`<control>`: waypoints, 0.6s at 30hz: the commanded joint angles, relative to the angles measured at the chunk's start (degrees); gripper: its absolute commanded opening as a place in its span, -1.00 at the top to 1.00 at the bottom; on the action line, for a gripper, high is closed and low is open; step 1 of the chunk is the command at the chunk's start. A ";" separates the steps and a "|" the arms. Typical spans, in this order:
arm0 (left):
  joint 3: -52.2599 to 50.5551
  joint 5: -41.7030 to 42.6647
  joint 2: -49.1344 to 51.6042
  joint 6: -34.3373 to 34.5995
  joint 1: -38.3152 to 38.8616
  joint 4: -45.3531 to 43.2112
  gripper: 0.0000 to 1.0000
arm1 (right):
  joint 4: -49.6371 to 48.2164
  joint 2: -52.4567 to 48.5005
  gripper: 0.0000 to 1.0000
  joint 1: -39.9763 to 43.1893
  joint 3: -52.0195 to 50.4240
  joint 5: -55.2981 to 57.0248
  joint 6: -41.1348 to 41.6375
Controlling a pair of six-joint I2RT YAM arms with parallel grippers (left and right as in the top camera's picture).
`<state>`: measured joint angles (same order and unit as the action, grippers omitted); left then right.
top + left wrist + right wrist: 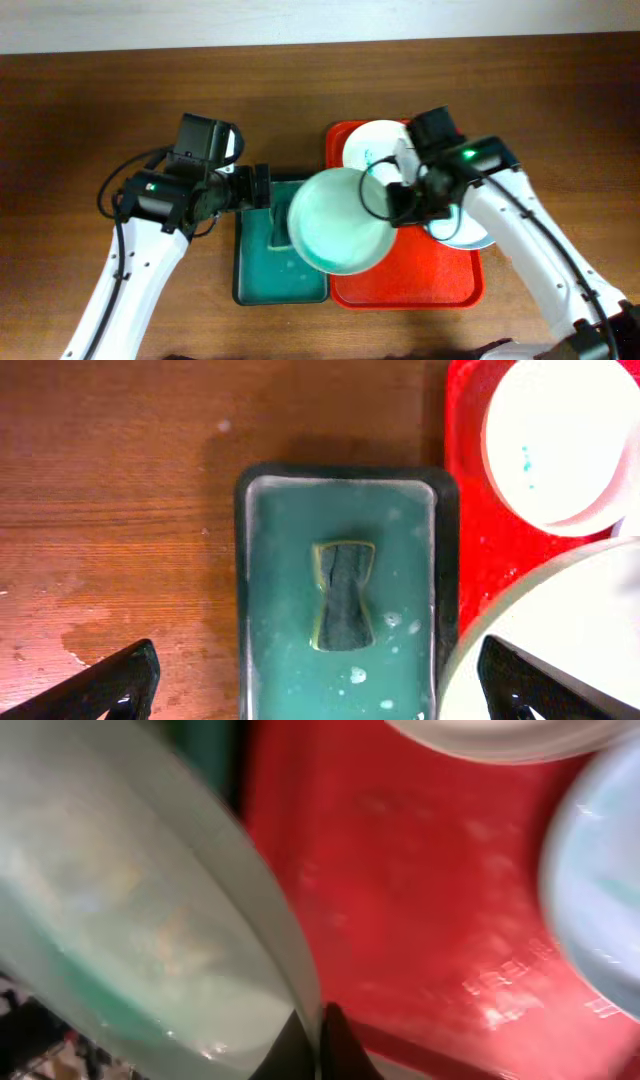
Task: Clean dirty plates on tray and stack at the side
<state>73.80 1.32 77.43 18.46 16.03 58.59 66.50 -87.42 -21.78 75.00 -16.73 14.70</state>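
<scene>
My right gripper (pixel 395 200) is shut on the rim of a pale mint plate (pixel 340 222) and holds it lifted, tilted over the seam between the dark green sponge tray (pixel 250 270) and the red tray (pixel 440 285). The wrist view shows the fingers (pixel 318 1045) pinching that plate's rim (pixel 280 920). A second plate (pixel 372 140) with teal specks lies at the red tray's far end. A third plate (pixel 462 232) lies under my right arm. My left gripper (pixel 318 680) is open above the sponge tray, over a sponge (pixel 343 595) lying on the tray's floor.
The sponge tray (pixel 340 478) sits directly left of the red tray (pixel 480 550). Brown wooden table (pixel 100 100) surrounds both. A wet patch marks the wood left of the sponge tray (pixel 90 640).
</scene>
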 commanded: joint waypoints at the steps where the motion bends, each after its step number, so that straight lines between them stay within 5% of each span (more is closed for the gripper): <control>1: 0.72 -2.62 -0.42 -0.11 -0.35 0.33 -1.00 | -4.11 -1.31 0.92 -9.05 0.98 8.61 10.38; 7: 0.72 -2.62 -0.42 -0.09 -0.35 0.26 -0.99 | -14.86 -2.40 0.92 -14.27 1.09 28.72 12.79; 13: 0.72 -2.62 -0.42 -0.09 -0.35 0.26 -0.99 | -12.13 -1.68 0.92 -26.64 1.95 56.59 17.33; 18: 0.72 -2.62 -0.42 -0.09 -0.33 0.28 -0.99 | -11.89 -1.55 0.92 -34.21 2.64 66.45 17.31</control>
<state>73.80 -0.69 77.41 18.46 16.03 58.96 54.63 -89.84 -53.43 75.22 42.70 31.09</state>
